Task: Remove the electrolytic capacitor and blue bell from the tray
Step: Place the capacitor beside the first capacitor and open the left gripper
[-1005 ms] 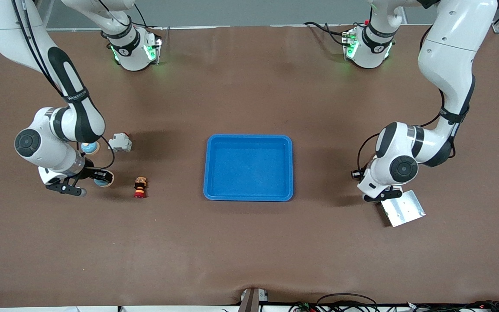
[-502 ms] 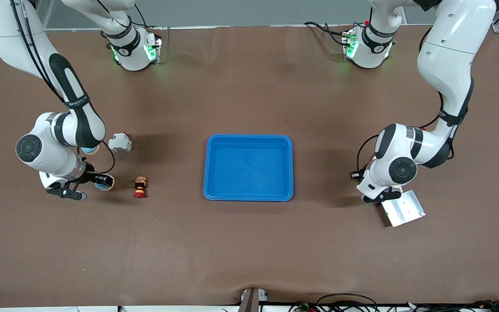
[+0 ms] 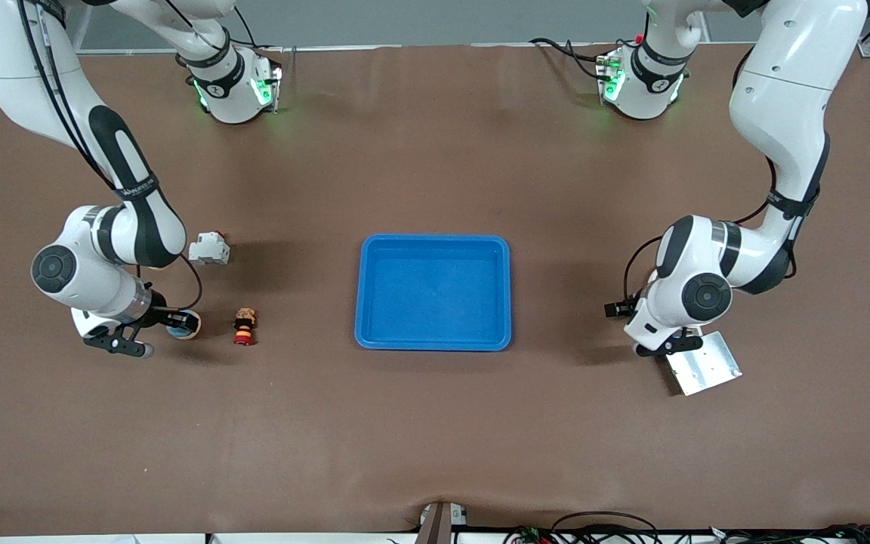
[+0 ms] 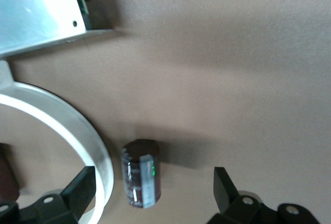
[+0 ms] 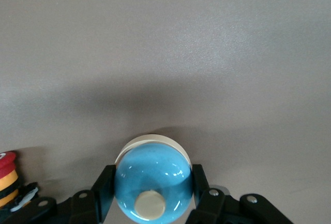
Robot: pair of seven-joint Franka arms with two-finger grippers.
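- The left gripper, fingers spread, straddles one dark cylindrical capacitor lying on the brown table.
- The right gripper pinches one glossy blue dome bell, beside one red-and-yellow button.

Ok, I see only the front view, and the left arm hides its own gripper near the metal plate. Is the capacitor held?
Observer: No. The left wrist view shows the left gripper open, with the capacitor on the table between its fingers, untouched.
Operator: Does the right gripper hold the bell?
Observer: Yes. In the right wrist view the right gripper is shut on the blue bell, one finger on each side.
Operator: Anything close to the capacitor?
Observer: A white ring lies just beside it.
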